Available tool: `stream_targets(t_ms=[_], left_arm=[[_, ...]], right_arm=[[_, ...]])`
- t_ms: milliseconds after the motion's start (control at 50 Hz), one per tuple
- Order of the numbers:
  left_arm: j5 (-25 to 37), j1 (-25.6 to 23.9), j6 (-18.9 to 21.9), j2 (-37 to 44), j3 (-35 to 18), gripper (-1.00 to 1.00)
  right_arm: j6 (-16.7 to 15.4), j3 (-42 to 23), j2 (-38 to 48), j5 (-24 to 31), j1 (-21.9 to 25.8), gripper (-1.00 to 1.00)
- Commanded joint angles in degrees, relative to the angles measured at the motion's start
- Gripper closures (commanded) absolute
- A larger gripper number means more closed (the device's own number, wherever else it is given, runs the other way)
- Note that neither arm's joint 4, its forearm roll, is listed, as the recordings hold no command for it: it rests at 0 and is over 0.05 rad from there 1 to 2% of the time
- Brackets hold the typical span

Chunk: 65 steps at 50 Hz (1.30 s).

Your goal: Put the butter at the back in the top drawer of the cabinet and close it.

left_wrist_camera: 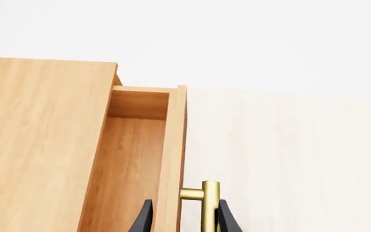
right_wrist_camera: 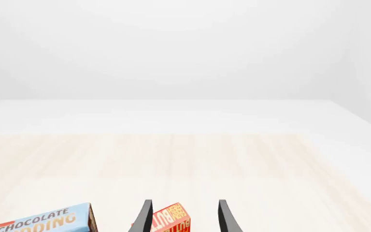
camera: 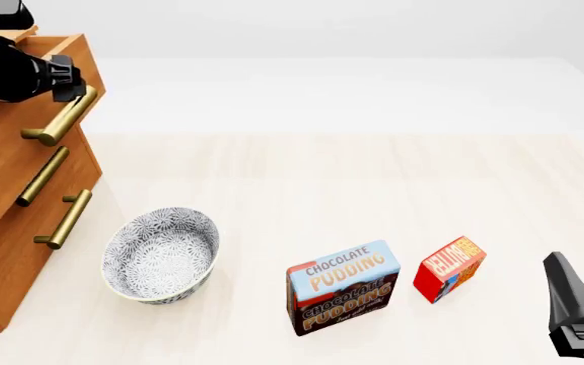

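Front view: pale wooden table [camera: 303,182], wide and mostly bare. Cabinet [camera: 8,251] far left, orange-brown, three stacked drawers with brass bar handles. Top drawer [camera: 54,65] pulled partway out, inside bare as far as seen through left wrist view. Left gripper [camera: 69,84] up at the top drawer's handle [camera: 61,118]; in left wrist view fingers [left_wrist_camera: 226,220] set either side of the brass bar, close to it, firm contact hard to confirm. Patterned bowl [camera: 162,255] near the cabinet's foot, upright. Chocolate Pudding box [camera: 343,287] right of the bowl, near edge of the table, standing. Butter [camera: 449,268] just right of the pudding box, apart from it, small and red, standing on the table. Right gripper [camera: 576,312] low at the near right corner, fingers parted, holding nothing; in right wrist view butter seen between the spread fingertips, beyond them, untouched.
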Motion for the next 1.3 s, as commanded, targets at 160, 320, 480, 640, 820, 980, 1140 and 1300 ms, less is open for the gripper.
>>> stream_targets(t_ms=[160,320,480,640,820,980,1140,1300], left_arm=[[-1.0,-2.7,0.7,9.5,3.5,-1.0],[-1.1,-3.5,0.7,10.2,3.3,-1.0],[-1.3,-3.8,0.8,10.6,3.4,-1.0],[-1.4,-4.4,0.6,10.8,3.5,-1.0],[-1.2,-5.2,0.3,11.0,3.0,-1.0],[-1.0,-6.4,-0.4,11.3,2.5,-1.0],[-0.7,-7.2,-0.5,11.7,1.7,-1.0],[-0.6,-8.0,-0.6,12.1,1.3,-1.0]], right_arm=[[0.0,0.0,0.0,0.0,0.0,-1.0],[0.0,0.0,0.0,0.0,0.0,-1.0],[0.0,0.0,0.0,0.0,0.0,-1.0],[0.0,0.0,0.0,0.0,0.0,-1.0],[0.0,0.0,0.0,0.0,0.0,-1.0],[0.0,0.0,0.0,0.0,0.0,-1.0],[0.0,0.0,0.0,0.0,0.0,-1.0],[0.0,0.0,0.0,0.0,0.0,-1.0]])
